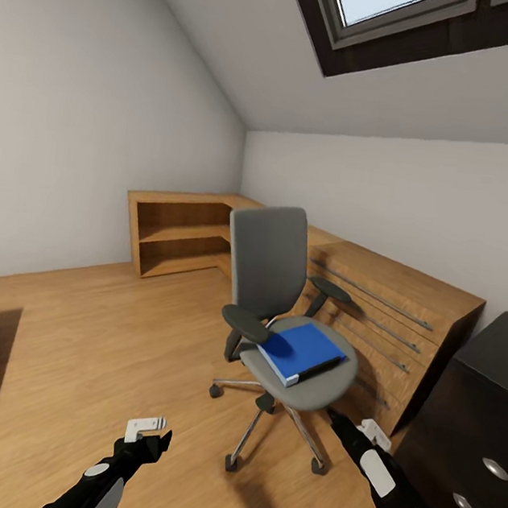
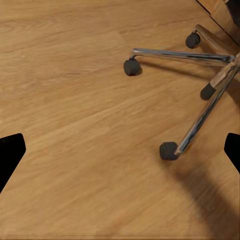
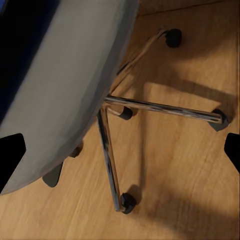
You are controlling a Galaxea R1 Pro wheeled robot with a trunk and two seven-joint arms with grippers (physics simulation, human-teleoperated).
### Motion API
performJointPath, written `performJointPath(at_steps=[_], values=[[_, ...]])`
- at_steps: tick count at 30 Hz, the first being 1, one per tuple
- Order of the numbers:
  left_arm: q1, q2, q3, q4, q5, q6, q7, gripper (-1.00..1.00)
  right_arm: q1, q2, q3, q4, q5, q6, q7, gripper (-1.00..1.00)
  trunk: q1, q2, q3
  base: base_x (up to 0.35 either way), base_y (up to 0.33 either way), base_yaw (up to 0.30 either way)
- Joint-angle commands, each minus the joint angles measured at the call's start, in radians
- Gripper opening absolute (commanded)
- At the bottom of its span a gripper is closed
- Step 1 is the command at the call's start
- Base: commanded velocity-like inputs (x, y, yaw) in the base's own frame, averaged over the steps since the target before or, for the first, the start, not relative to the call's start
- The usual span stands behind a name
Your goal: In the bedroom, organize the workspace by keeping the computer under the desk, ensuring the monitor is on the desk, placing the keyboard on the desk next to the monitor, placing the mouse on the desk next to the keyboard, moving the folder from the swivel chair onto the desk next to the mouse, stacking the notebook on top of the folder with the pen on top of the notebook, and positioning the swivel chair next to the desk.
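Wood floor (image 1: 96, 328); head view: folder (image 1: 301, 351) on swivel chair (image 1: 279, 306). Wrist views: chrome base; both end effectors spread.

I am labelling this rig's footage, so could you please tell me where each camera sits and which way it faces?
Head view: high on the robot, looking forward and down at the swivel chair holding the folder; both arms show, left gripper and right gripper.
Left wrist view: on the left arm, facing the floor; dark fingertips show.
Right wrist view: on the right arm, facing the chair's seat edge.
Both wrist views share the chair's chrome base.
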Motion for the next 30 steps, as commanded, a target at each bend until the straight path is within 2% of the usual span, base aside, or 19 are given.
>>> performJointPath(at_steps=[1, 4, 8, 9, 10, 13, 16, 20, 25, 30], values=[[-0.001, -0.001, 0.005, 0.002, 0.009, -0.002, -0.007, 1.0, 0.0, 0.001, -0.007, 0.008, 0.007, 0.0, 0.005, 1.0, -0.004, 0.007, 0.002, 0.0, 0.0, 0.0], [-0.001, -0.001, 0.006, 0.005, 0.009, -0.002, -0.006, 1.0, 0.0, 0.002, -0.004, 0.045, 0.059, -0.024, 0.005, 1.0, -0.016, 0.028, 0.012, 0.0, 0.0, 0.0], [-0.001, -0.001, 0.006, 0.007, 0.009, -0.001, -0.005, 1.0, 0.0, 0.002, -0.001, 0.118, 0.164, -0.09, 0.005, 1.0, -0.031, 0.056, 0.024, 0.0, 0.0, 0.0], [-0.001, 0.0, 0.006, 0.007, 0.009, -0.001, -0.005, 1.0, 0.0, 0.003, -0.001, 0.136, 0.194, -0.115, 0.005, 1.0, -0.035, 0.063, 0.027, 0.0, 0.0, 0.0], [-0.001, 0.0, 0.007, 0.008, 0.009, -0.001, -0.004, 1.0, 0.0, 0.007, 0.0, 0.172, 0.251, -0.169, 0.006, 1.0, -0.039, 0.07, 0.03, 0.0, 0.0, 0.0], [-0.001, 0.001, 0.008, 0.01, 0.01, -0.001, -0.003, 1.0, 0.0, 0.017, 0.0, 0.216, 0.328, -0.254, 0.006, 1.0, -0.05, 0.091, 0.04, 0.0, 0.0, 0.0], [-0.001, 0.002, 0.009, 0.015, 0.01, -0.001, -0.003, 1.0, 0.0, 0.027, -0.001, 0.254, 0.384, -0.324, 0.005, 1.0, -0.062, 0.112, 0.049, 0.0, 0.0, 0.0], [-0.001, 0.003, 0.009, 0.05, 0.01, -0.002, -0.002, 1.0, 0.0, 0.036, -0.001, 0.32, 0.432, -0.387, 0.004, 1.0, -0.077, 0.14, 0.062, 0.0, 0.0, 0.0], [-0.001, 0.004, 0.01, 0.088, 0.011, -0.005, -0.002, 1.0, 0.0, 0.038, -0.002, 0.355, 0.447, -0.405, 0.003, 1.0, -0.096, 0.175, 0.077, 0.0, 0.0, 0.0], [-0.001, 0.005, 0.011, 0.157, 0.012, -0.055, -0.002, 1.0, 0.014, 0.037, -0.002, 0.373, 0.454, -0.415, 0.003, 1.0, -0.115, 0.21, 0.093, 0.0, 0.0, 0.0]])
